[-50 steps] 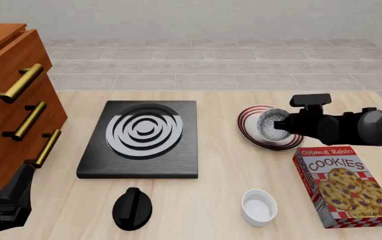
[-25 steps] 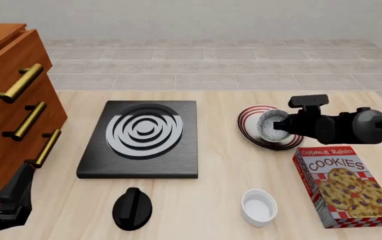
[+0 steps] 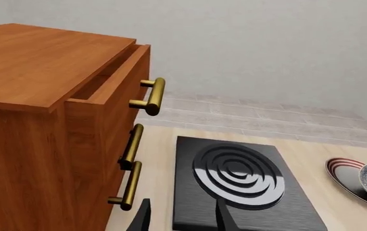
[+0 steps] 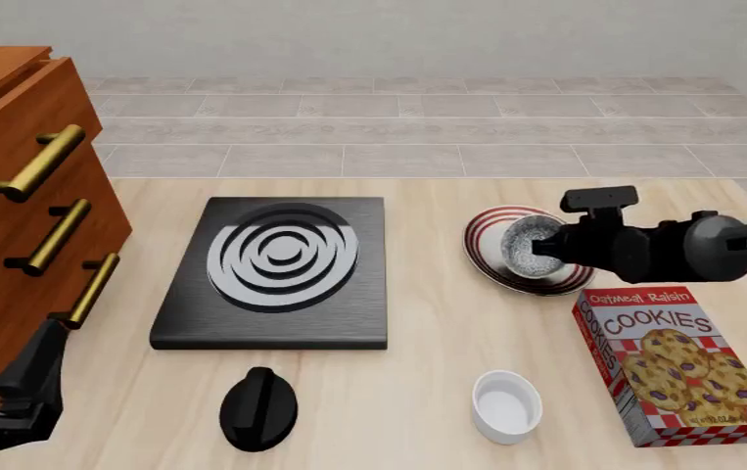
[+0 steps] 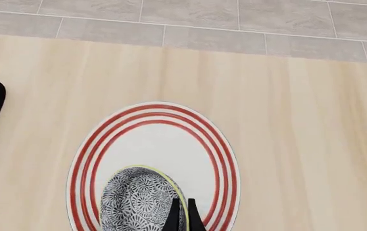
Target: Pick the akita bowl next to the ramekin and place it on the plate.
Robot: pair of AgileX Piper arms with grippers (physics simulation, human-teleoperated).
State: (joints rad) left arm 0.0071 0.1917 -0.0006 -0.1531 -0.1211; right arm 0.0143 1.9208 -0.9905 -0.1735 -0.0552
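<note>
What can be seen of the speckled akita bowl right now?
The small round akita bowl, grey-and-white speckled inside with a pale yellowish rim and dark outside, sits tilted over the round white plate with red rim stripes, toward the plate's right side in the front view. The right claw is shut on its rim, thin fingers pinching the wall. Whether its base touches the plate cannot be told.

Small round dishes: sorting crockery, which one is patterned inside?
The akita bowl on the plate, held by the right gripper; the ramekin is plain white.
</note>
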